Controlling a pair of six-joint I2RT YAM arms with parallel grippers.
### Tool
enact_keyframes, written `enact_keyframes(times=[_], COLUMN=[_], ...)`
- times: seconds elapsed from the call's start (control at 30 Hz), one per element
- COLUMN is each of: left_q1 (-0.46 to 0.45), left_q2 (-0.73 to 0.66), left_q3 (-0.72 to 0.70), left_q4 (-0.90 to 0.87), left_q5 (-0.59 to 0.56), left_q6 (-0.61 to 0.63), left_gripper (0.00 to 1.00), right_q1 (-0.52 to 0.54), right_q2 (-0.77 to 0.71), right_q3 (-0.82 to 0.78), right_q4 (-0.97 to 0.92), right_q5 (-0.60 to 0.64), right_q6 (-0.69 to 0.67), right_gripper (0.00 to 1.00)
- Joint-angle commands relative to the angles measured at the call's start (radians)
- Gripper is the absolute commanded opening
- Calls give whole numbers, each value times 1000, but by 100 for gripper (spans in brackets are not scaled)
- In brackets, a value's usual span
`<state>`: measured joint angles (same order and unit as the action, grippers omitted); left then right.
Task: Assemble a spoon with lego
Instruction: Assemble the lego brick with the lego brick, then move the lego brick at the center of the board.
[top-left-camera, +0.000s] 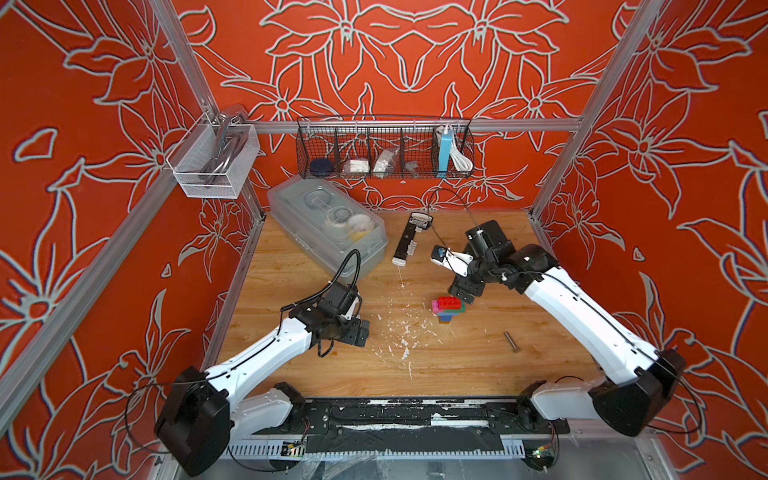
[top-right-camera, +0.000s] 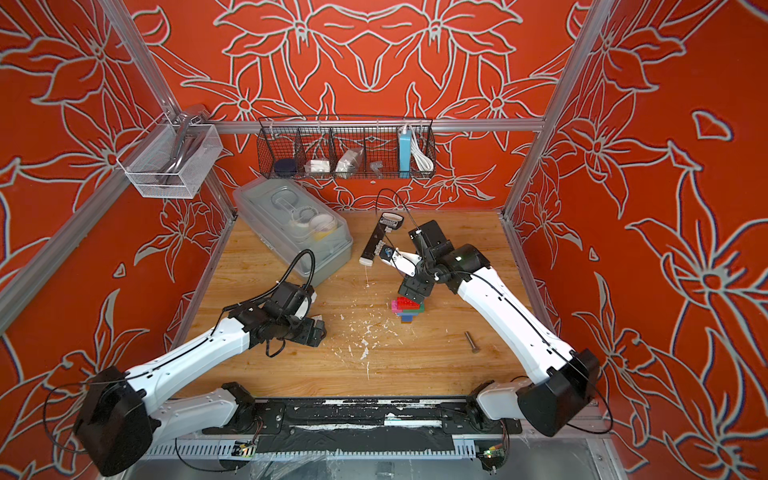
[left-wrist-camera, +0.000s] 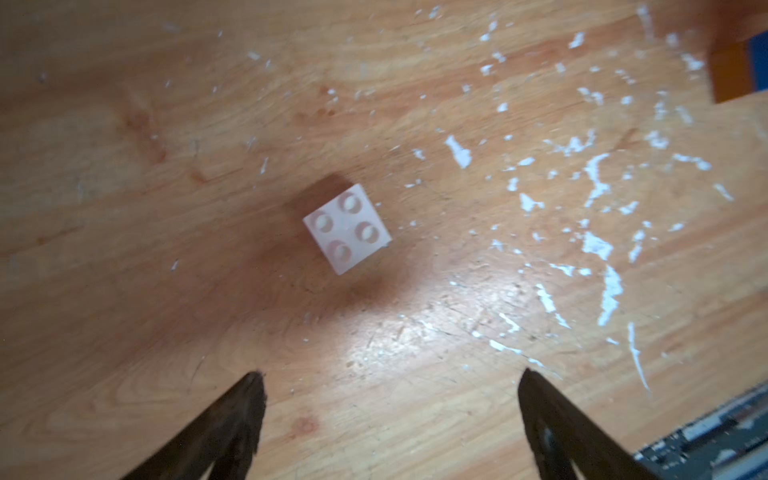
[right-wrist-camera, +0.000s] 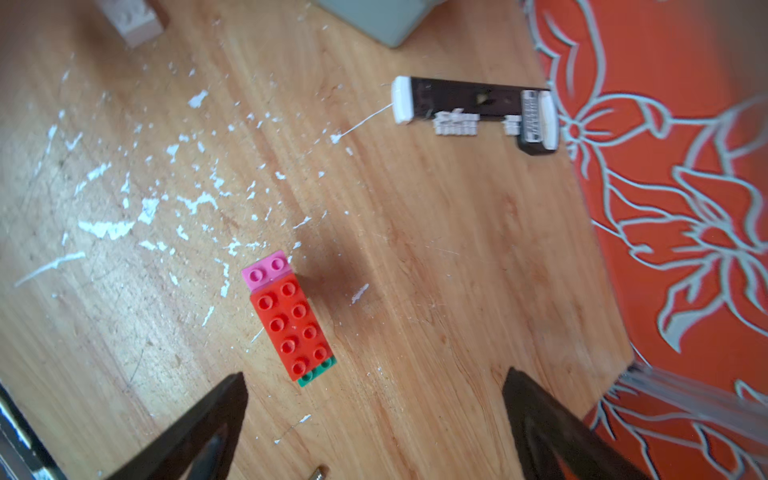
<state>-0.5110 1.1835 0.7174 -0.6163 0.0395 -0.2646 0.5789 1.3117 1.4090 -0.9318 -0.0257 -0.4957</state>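
The spoon (top-left-camera: 448, 308) (top-right-camera: 407, 309) stands mid-table as a small stack: a red brick (right-wrist-camera: 291, 328) on top, pink (right-wrist-camera: 266, 270) and green (right-wrist-camera: 318, 374) edges showing under it, blue and brown below. My right gripper (top-left-camera: 464, 294) (right-wrist-camera: 374, 374) hovers just behind the stack, open and empty. A loose white lego brick (left-wrist-camera: 347, 228) (right-wrist-camera: 133, 20) lies studs-up on the wood. My left gripper (top-left-camera: 363, 331) (left-wrist-camera: 390, 374) is open above the table beside the white brick, holding nothing.
A black-and-white bar tool (top-left-camera: 409, 241) (right-wrist-camera: 473, 108) lies toward the back, next to a clear plastic box (top-left-camera: 328, 226). A metal bolt (top-left-camera: 512, 341) lies front right. White flecks (top-left-camera: 403, 347) mark the wood. Wire baskets (top-left-camera: 384, 147) hang on the back wall.
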Motion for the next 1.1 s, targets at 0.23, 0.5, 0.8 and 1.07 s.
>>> enact_keyframes(times=[0.23, 0.5, 0.8, 1.07], left_q1=[17, 17, 12, -151], left_q2=[282, 427, 510, 528], left_q3=[166, 266, 289, 354], left_q4=[-34, -67, -74, -54], left_q5=[-63, -124, -64, 52], left_q6=[12, 1, -3, -76], left_gripper=[83, 72, 43, 31], right_q1=[-1, -1, -1, -1], right_q2=[-92, -108, -111, -106], right_q3=[59, 53, 66, 28], right_q4=[7, 14, 16, 26], right_q5=[53, 55, 67, 16], right_q6=[224, 200, 206, 244], right_gripper=[100, 100, 100, 100])
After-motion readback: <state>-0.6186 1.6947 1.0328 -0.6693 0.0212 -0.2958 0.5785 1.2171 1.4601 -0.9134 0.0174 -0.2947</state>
